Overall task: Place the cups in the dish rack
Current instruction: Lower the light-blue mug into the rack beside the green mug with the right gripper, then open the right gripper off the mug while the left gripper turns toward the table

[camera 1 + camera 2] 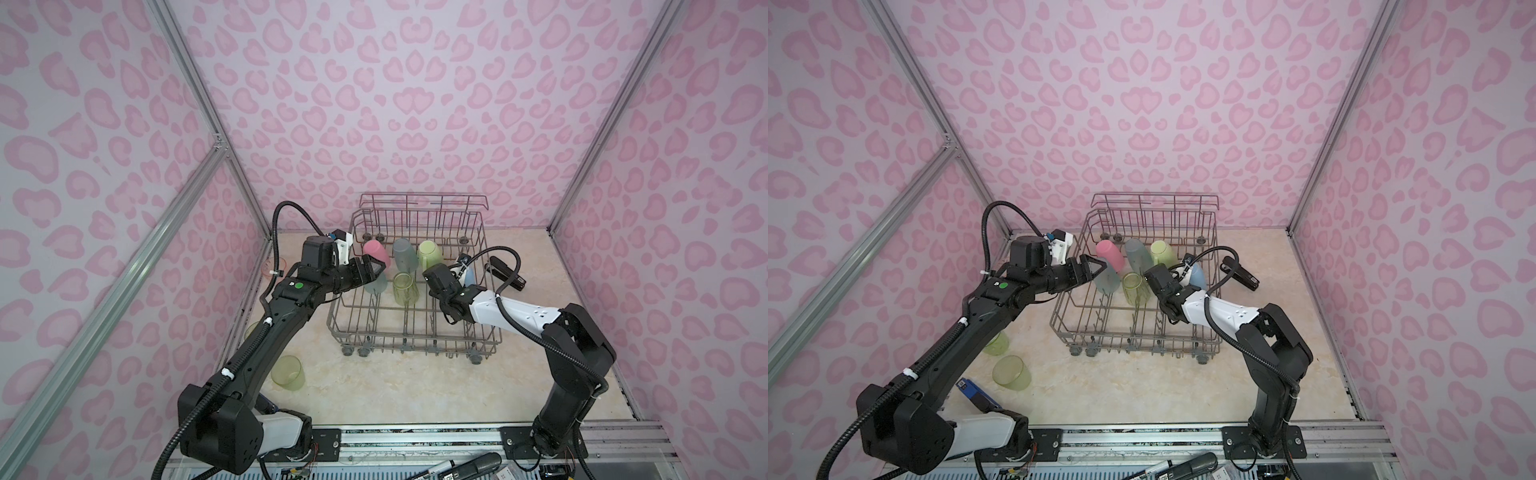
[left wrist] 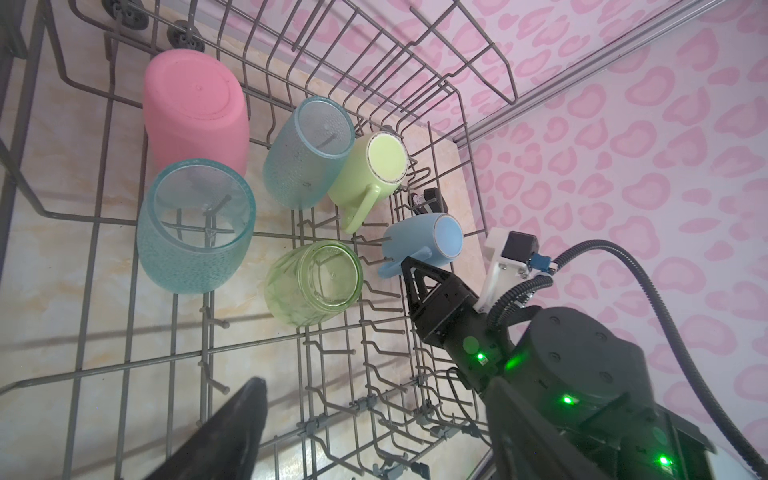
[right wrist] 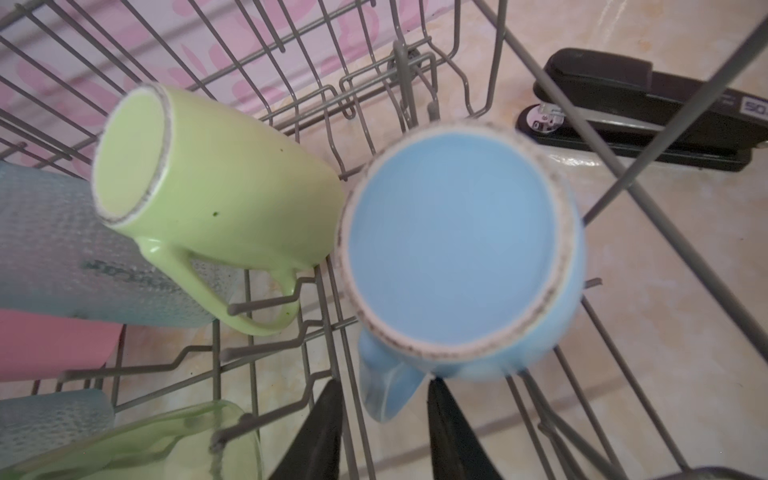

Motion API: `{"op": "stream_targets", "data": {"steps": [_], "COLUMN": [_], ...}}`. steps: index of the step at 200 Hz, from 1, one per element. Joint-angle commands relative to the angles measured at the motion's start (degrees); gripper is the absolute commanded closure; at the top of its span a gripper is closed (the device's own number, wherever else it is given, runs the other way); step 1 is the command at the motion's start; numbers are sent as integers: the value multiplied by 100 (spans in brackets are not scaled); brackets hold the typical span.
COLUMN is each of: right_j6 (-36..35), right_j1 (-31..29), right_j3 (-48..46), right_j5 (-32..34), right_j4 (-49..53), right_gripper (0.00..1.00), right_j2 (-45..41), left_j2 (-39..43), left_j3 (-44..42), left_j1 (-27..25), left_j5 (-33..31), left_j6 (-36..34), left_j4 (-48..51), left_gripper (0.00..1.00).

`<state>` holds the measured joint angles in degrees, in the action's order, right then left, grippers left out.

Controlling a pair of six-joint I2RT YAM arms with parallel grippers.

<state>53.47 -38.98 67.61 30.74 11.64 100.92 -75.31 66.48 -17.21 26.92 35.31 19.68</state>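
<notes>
Light-blue handled ceramic mug (image 3: pixel 453 257) sits mouth-down on the tines at the right side of the grey wire dish rack (image 1: pixel 415 338) — base up, long axis near upright, handle toward the right gripper (image 3: pixel 384 386), whose jaws straddle it part-open, not pinching. A light-green handled mug (image 3: pixel 232 199) leans alongside. The left gripper (image 1: pixel 372 268) gapes wide, empty. The black stapler (image 3: pixel 648 104) outside carries a label showing "50" — the rest is cut off.

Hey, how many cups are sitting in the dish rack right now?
6 in the dish rack. Back row: pink cup, back teal tumbler, light-green mug. In front of them: front teal tumbler, green tumbler, light-blue mug. None seems hidden.
</notes>
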Motion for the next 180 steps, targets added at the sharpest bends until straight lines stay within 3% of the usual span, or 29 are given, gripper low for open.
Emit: {"op": "stream_targets", "data": {"steps": [1,70,111,129,180], "right_j6": [-82,-488,-1716,-2264,-3782], "right_j1": [34,39,127,236,443], "right_j3": [-53,-187,-23,104,220], "right_j5": [-94,-385,-736,-1280,-2191], "right_j4": [-6,-128,-345,-395,-226], "right_gripper": [61,35,19,17,10], "right_j2": [-165,-900,-1191,-1346,-2046], "left_j2": [60,70,94,146,180], "left_j3": [-3,6,144,143,436], "left_j1": [6,7,7,7,7], "left_j5": [-85,-419,-937,-1130,-2099], "left_j6": [-149,-305,-384,-358,-527], "left_j4": [-39,87,357,413,1262], "left_gripper": [15,10,5,0,2]}}
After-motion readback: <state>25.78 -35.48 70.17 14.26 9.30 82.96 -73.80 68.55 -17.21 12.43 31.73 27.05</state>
